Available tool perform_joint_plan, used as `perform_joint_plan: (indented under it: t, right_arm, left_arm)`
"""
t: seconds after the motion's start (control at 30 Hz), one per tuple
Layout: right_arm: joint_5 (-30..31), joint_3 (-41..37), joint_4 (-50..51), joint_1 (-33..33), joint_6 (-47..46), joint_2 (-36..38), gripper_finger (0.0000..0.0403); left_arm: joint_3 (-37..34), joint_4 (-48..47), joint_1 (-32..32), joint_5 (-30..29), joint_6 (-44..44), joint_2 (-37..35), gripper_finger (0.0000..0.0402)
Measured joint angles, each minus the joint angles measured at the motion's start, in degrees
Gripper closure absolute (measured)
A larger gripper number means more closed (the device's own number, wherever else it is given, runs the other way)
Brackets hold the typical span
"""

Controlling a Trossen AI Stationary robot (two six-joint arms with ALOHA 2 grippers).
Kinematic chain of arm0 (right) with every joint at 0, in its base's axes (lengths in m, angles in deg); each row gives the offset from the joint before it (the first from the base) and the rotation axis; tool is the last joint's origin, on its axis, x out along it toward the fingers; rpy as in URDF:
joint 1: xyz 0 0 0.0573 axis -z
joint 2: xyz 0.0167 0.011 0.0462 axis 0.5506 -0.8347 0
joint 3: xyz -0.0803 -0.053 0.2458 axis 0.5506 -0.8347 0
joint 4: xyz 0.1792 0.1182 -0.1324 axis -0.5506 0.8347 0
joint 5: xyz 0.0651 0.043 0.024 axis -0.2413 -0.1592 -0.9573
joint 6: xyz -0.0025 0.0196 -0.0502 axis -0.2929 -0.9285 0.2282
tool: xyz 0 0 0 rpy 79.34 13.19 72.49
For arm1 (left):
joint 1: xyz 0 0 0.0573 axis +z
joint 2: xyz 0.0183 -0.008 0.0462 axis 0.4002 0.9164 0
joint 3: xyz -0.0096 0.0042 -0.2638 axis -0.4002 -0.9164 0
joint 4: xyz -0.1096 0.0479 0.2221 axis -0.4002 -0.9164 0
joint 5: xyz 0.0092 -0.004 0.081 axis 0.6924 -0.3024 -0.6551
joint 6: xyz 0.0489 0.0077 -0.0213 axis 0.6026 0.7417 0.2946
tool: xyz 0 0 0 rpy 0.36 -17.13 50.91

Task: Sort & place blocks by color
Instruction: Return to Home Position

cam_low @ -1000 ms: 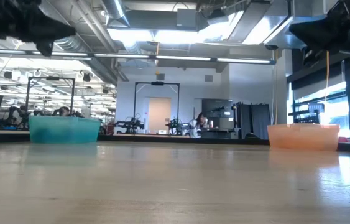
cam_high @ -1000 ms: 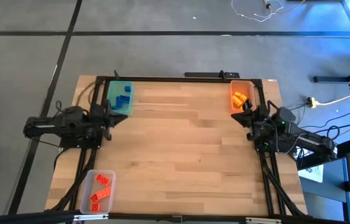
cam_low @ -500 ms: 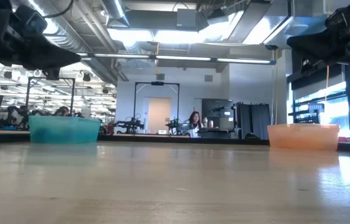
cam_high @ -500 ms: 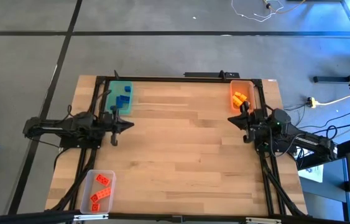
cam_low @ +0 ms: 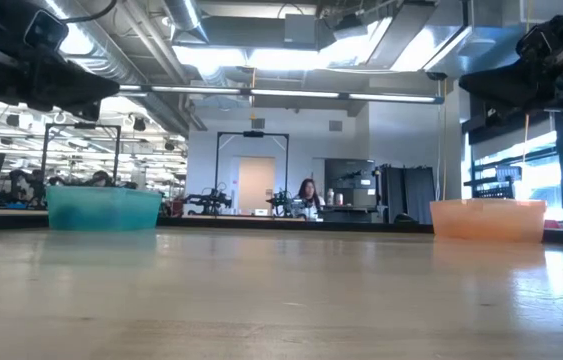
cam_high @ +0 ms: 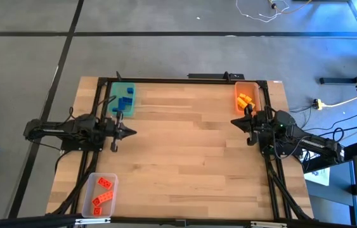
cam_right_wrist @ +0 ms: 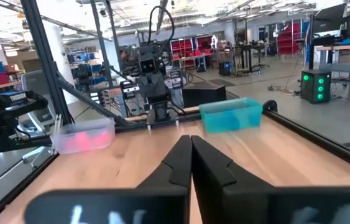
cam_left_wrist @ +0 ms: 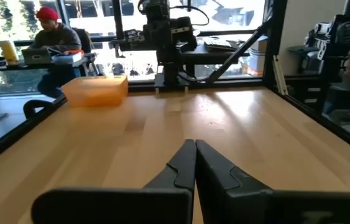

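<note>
I judge the small studded plastic blocks (cam_high: 125,101) all binned by colour, so the left gripper (cam_high: 130,132) and right gripper (cam_high: 234,121), both pinched closed and empty, just need homing.

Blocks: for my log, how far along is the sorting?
Done: blue blocks in the green tray, yellow-orange blocks in the orange tray, red-orange blocks in the clear tray. In hand: nothing; left gripper and right gripper are shut, empty. Left: no loose block shows.

High cam: straight down, whole light wooden table (cam_high: 184,145). Low cam: tabletop level, facing room. Wrist cams sit behind left claw (cam_left_wrist: 194,144), right claw (cam_right_wrist: 191,139), opposed. High/low share teal plastic tray (cam_high: 116,89).
</note>
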Motion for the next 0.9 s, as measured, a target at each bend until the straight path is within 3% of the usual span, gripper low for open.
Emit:
perform_joint_plan:
  t: [0.9]
  right_arm:
    - [0.0, 0.0, 0.0, 0.0, 0.2, 0.0, 0.0391]
  left_arm:
    - [0.0, -0.4, 0.0, -2.0, -1.2, 0.0, 0.0401]
